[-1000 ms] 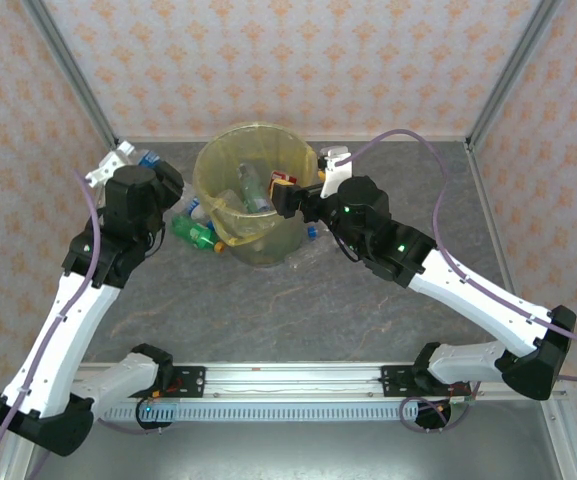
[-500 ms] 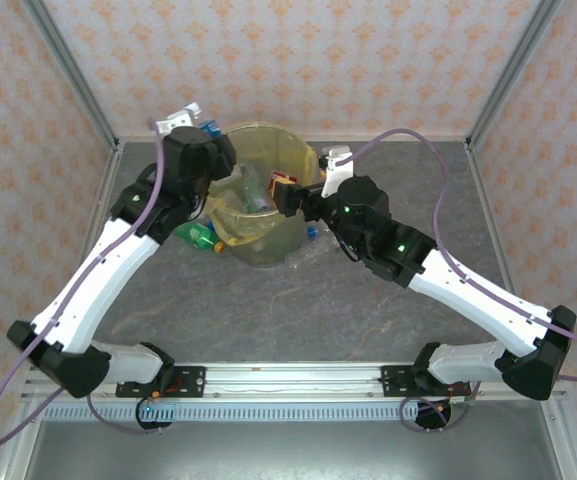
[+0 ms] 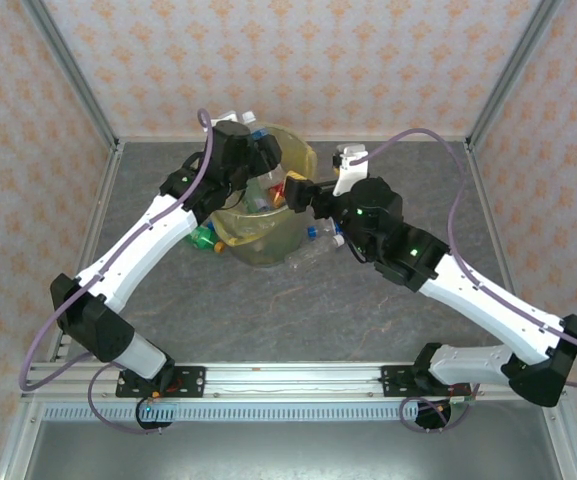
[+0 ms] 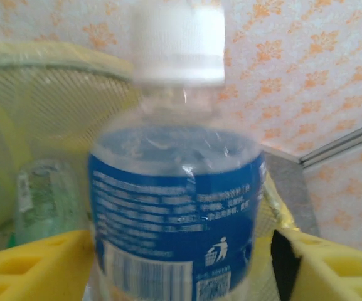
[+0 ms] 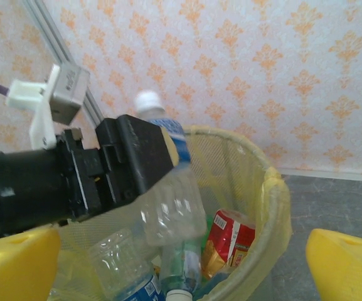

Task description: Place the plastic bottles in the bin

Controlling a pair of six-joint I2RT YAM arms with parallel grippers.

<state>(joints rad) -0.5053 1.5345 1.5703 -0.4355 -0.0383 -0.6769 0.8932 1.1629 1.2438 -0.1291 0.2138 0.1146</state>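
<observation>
Partly hidden | bottle (image 4: 174, 200) base cut off | bin (image 4: 49, 59) blurred

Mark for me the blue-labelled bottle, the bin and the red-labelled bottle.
blue-labelled bottle (image 4: 174, 232), left wrist view, on its blue label.
bin (image 5: 276, 188), right wrist view, on its yellow-lined rim.
red-labelled bottle (image 5: 232, 238), right wrist view, on its red label.

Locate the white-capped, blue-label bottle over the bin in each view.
Top external: bottle at top centre, over the far rim of the bin.
Left wrist: bottle centre frame, close up, cap at top.
Right wrist: bottle left of centre, tilted, over the bin.
Shared landmark: the yellow-lined rim of the bin.
</observation>
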